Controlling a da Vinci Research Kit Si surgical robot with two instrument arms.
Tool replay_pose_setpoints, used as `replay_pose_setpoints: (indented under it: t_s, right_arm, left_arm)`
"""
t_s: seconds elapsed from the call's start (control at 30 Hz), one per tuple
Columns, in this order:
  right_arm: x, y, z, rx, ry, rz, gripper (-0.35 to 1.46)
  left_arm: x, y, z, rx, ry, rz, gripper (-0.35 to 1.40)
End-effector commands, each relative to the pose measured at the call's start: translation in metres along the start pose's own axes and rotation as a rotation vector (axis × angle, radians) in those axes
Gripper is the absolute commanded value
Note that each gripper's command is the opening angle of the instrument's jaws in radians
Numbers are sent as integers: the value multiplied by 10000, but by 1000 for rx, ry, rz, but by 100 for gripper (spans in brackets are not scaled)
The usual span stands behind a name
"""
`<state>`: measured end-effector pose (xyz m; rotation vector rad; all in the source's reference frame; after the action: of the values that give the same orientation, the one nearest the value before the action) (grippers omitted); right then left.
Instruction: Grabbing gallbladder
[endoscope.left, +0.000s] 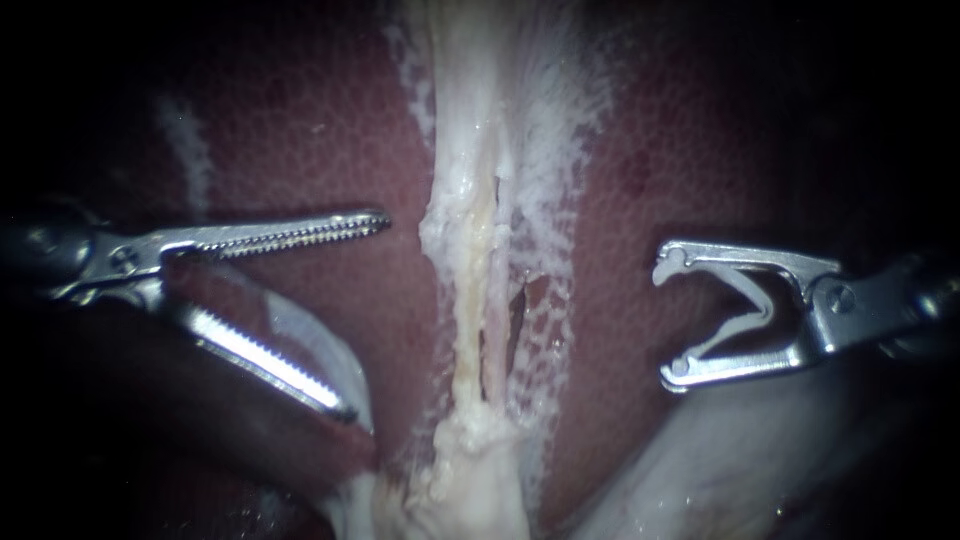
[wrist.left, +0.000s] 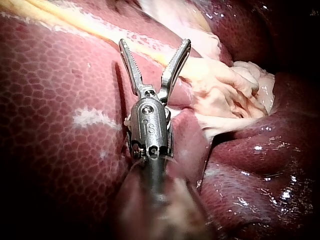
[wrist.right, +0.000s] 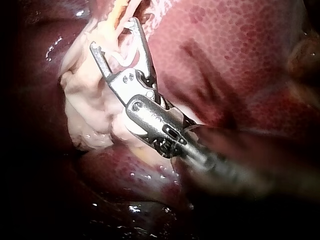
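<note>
left instrument (endoscope.left: 367, 316) jaws spread, empty | right instrument (endoscope.left: 664, 324) jaws spread, holding an open white clip | gallbladder (endoscope.left: 720, 465) pale, at 12 o'clock, between the instruments | likely soft, slippery, thin-walled: take a broad fold gently

Left instrument (endoscope.left: 365, 316): shaft enters from the left. Jaws are spread wide with nothing gripped. Both are long, straight and toothed on their inner faces. The upper one lies near level and the lower one angles downward (its own wrist view shows the same V-shaped gap). Right instrument (endoscope.left: 668, 320): shaft enters from the right. Jaws are parted and shorter, with tips hooked inward. The two tips are well apart.
</note>
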<state>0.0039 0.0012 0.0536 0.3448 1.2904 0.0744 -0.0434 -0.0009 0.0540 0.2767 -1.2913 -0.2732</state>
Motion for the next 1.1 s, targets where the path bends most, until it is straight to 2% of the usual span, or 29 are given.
replay_pose_setpoints:
  t_s: [0.03,0.17,0.3,0.57,0.87,1.1]
  right_arm:
    - [0,0,0,0,0,0,60]
    - [0,0,0,0,0,0,60]
    - [0,0,0,0,0,0,60]
    - [0,0,0,0,0,0,60]
    - [0,0,0,0,0,0,60]
    - [0,0,0,0,0,0,60]
  left_arm:
    - [0,0,0,0,0,0,108]
    - [0,0,0,-5,1,6,106]
    - [-2,3,-1,-40,7,-32,103]
    - [-10,12,8,-138,11,-161,88]
    - [-5,17,29,-194,58,-268,69]
    - [9,26,38,-222,96,-302,59]
